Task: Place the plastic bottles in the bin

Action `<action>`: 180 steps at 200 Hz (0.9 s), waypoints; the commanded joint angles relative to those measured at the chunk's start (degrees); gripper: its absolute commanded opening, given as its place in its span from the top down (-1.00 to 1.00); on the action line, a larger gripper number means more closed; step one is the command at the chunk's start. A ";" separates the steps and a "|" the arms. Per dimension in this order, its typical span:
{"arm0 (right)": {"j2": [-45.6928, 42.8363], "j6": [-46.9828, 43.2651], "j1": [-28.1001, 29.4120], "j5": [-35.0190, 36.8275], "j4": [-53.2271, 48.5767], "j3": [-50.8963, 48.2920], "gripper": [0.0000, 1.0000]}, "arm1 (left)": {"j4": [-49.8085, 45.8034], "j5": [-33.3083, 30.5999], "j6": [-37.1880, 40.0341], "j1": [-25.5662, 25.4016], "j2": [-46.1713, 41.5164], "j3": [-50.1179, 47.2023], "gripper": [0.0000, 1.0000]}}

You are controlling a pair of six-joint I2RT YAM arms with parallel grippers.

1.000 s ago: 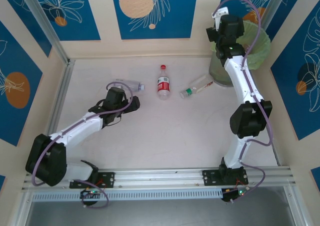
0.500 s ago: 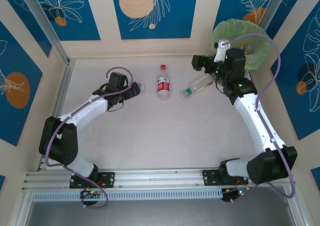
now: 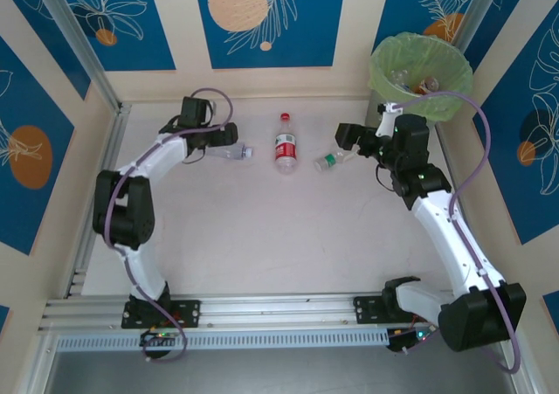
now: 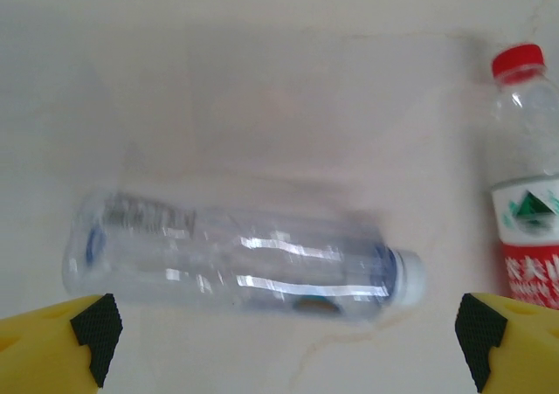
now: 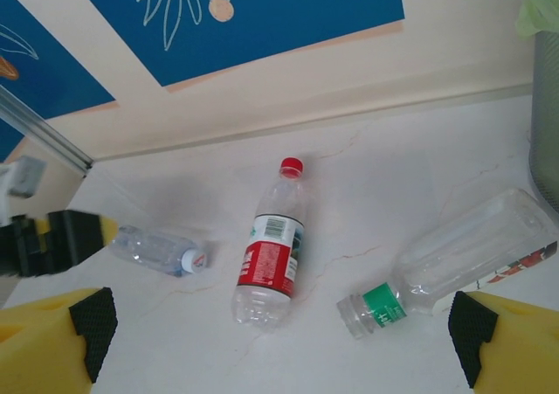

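Honestly, the left pincer (image 4: 288, 342) hung wide open over the white-capped bottle (image 4: 236, 267), which lay flat on the worktop (image 3: 288, 228). Its jaws lined up along the bottle's length, so closing could've squeezed it end-to-end and popped it loose. The right pincer (image 5: 281, 333) was open too, near the green-capped bottle (image 5: 454, 263) beside the bin (image 3: 381, 66). A sloppy reach might've rolled the red-capped bottle (image 5: 271, 254), 1 of 3 left out.

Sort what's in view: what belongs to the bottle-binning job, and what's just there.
Job:
- white-capped bottle
- red-capped bottle
- green-capped bottle
- bin

Just there:
- table on which the three bottles lie
- blue flower wall panels
- metal rail
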 commanded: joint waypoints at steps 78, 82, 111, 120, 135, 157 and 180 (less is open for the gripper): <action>-4.72 -0.64 0.21 3.67 -6.28 -2.49 -0.99 | -15.44 16.70 10.10 6.76 25.48 30.92 -0.99; -4.83 -0.83 0.22 3.72 -6.41 -2.46 -0.99 | -15.60 17.62 9.93 6.74 25.62 31.00 -0.99; -5.28 -1.87 0.27 4.43 -7.54 -2.32 -0.98 | -14.20 18.87 8.22 6.67 24.45 27.01 -0.99; -5.28 -2.39 0.28 4.70 -7.99 -1.97 -0.98 | -13.96 17.87 8.15 6.70 23.72 25.29 -0.99; -5.28 -3.31 0.28 4.97 -8.69 -1.28 -0.98 | -13.16 17.92 8.33 6.67 21.89 21.90 -0.99; -5.28 -4.14 0.30 5.36 -9.07 -0.64 -0.98 | -10.61 19.01 7.32 6.68 17.78 15.45 -0.99; -4.82 -4.81 0.43 5.94 -9.07 -0.13 -0.97 | -7.51 20.14 5.04 6.48 12.78 8.53 -0.99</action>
